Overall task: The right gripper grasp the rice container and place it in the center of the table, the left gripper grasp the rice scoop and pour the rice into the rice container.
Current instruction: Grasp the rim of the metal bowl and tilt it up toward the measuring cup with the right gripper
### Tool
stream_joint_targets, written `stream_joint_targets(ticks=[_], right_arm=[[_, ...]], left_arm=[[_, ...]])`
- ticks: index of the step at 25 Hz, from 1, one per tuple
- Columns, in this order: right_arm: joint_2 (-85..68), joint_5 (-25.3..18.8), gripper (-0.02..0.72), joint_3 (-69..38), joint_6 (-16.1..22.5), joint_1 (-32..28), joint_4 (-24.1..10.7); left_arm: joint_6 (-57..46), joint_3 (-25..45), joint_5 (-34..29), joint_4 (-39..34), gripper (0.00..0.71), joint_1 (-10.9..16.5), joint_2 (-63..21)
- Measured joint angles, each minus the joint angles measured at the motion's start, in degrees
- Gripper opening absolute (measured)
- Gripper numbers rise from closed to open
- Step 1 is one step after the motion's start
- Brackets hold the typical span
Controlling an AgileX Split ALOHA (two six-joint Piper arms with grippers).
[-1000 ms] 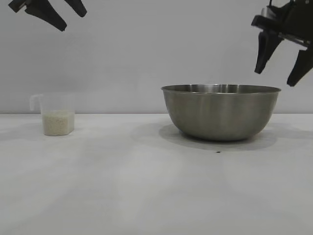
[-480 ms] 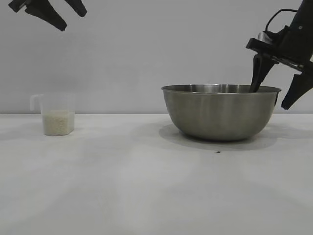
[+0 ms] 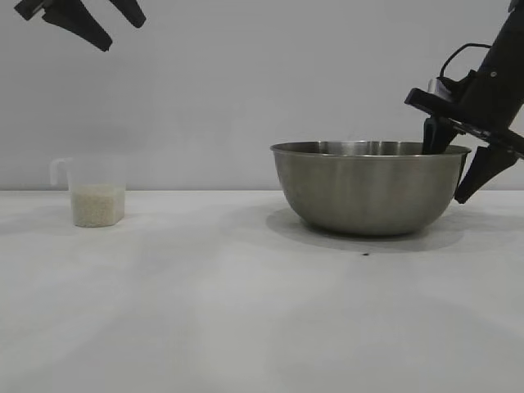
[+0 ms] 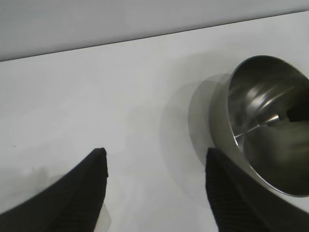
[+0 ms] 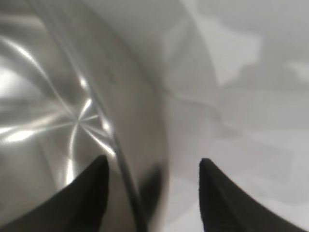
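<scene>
The black claw-fingered right gripper straddles the large round stainless-steel bowl's rim, fingers spread, positioned to pinch its wall

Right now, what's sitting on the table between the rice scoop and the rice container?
Nothing: in the exterior view, the table between the rice scoop and the rice container is bare white surface.

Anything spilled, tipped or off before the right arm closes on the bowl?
Nothing stands out. The rice container sits upright on the table, and the rice scoop stands upright with its rice inside. One tiny dark speck lies before the bowl. The right gripper straddles the rim, open; the left gripper hangs high, open.
</scene>
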State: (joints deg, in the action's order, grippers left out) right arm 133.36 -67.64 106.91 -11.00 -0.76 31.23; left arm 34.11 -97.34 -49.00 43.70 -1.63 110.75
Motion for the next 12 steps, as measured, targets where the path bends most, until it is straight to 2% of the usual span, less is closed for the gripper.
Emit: stream_joint_targets(ticks=[1,5,12], right_arm=[[0.00,0.34,0.301,0.00,0.04,0.11,0.00],[0.00,1.23,0.176,0.00,0.14,0.59,0.04],[0.00,1.55,0.183,0.00,0.73,1.06,0.13]], left_arm=[[0.00,0.00,0.11,0.00,0.385,0.00,0.00],[0.00,0.00,0.11,0.11,0.385,0.00,0.00],[0.00,0.00,0.11,0.11,0.385,0.00,0.00]])
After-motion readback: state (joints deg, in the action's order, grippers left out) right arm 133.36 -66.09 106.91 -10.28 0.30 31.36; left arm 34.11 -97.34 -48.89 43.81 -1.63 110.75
